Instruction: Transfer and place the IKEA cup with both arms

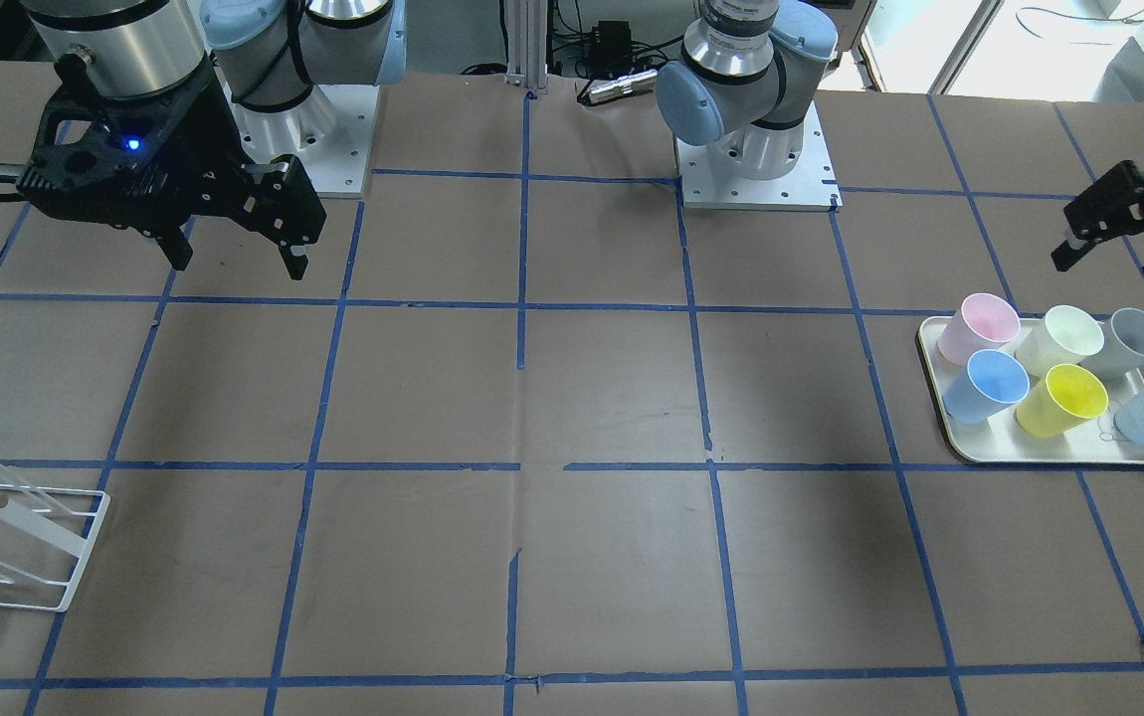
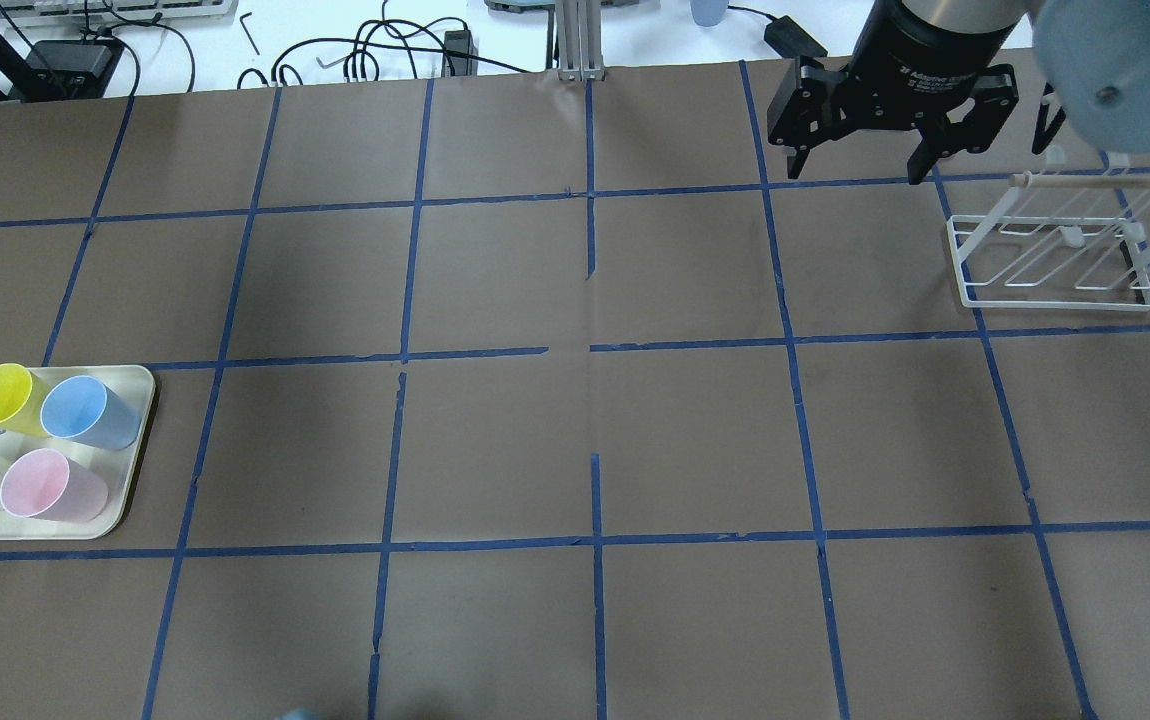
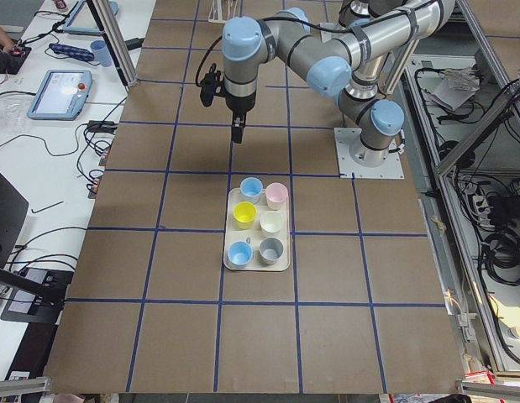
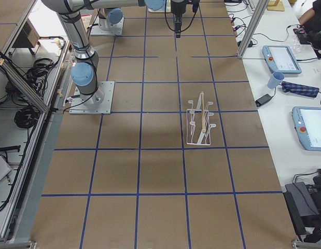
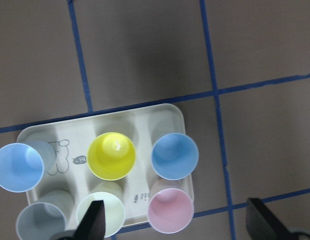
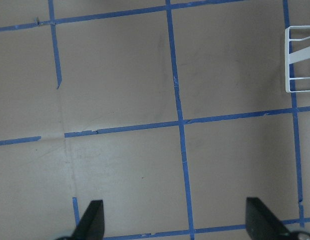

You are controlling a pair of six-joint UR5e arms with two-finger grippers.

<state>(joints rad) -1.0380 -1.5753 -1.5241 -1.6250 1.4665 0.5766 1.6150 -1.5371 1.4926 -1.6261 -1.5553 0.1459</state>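
The pale grey IKEA cup (image 1: 1134, 341) stands upright in a corner of the cream tray (image 1: 970, 447), beside a pale cream-green cup and a light blue cup. It also shows in the left wrist view (image 5: 40, 220) and the exterior left view (image 3: 271, 249). My left gripper (image 1: 1119, 244) hangs open and empty in the air beside the tray, apart from every cup; its fingertips (image 5: 94, 220) are off to one side of the tray. My right gripper (image 1: 234, 261) is open and empty, high over the table near the white rack (image 2: 1055, 255).
The tray also holds pink (image 1: 978, 328), yellow (image 1: 1061, 400) and two light blue cups (image 1: 986, 386), packed close. The white wire rack with a wooden rod (image 1: 5, 542) stands at the table's other end. Brown table with blue tape grid (image 1: 572, 398) lies between.
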